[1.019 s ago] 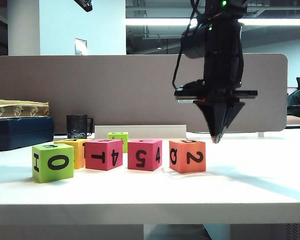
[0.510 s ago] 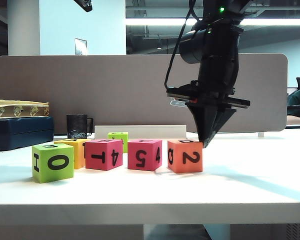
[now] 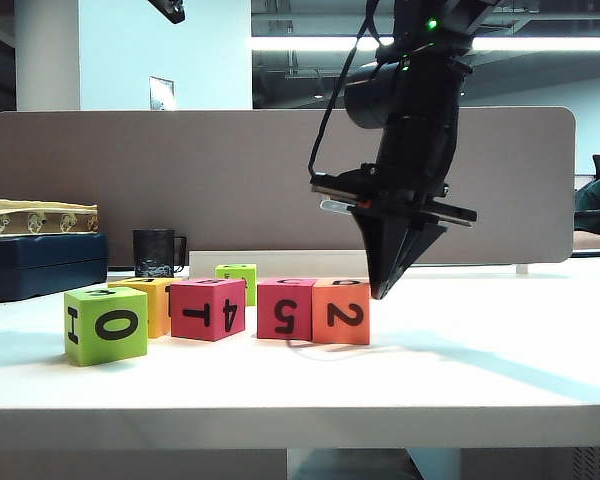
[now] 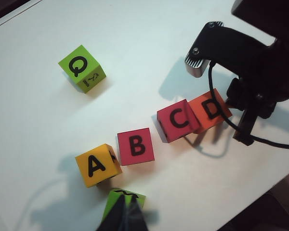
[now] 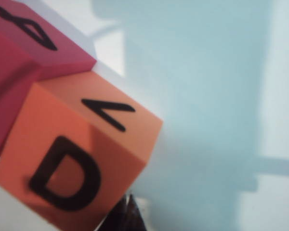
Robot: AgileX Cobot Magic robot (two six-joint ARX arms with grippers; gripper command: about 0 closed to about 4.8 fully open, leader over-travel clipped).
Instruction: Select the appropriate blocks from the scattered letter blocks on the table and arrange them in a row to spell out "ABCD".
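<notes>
- I see matte foam cubes with crisp edges and black print on the smooth white table (image 3: 500, 380): the orange cube (image 3: 341, 311) touches the red cube (image 3: 286, 308) on its left.
- My right gripper (image 3: 381, 293), jaws pinched to a point and holding nothing, sits against the orange cube's right edge.
- My left gripper (image 4: 123, 219), closed too, hangs high above the table.

The right gripper (image 3: 381, 292), black fingers pressed together, touches the orange foam cube marked 2 (image 3: 341, 312), which abuts the red foam cube marked 5 (image 3: 286, 309) near the white table's (image 3: 480, 380) front edge.
</notes>
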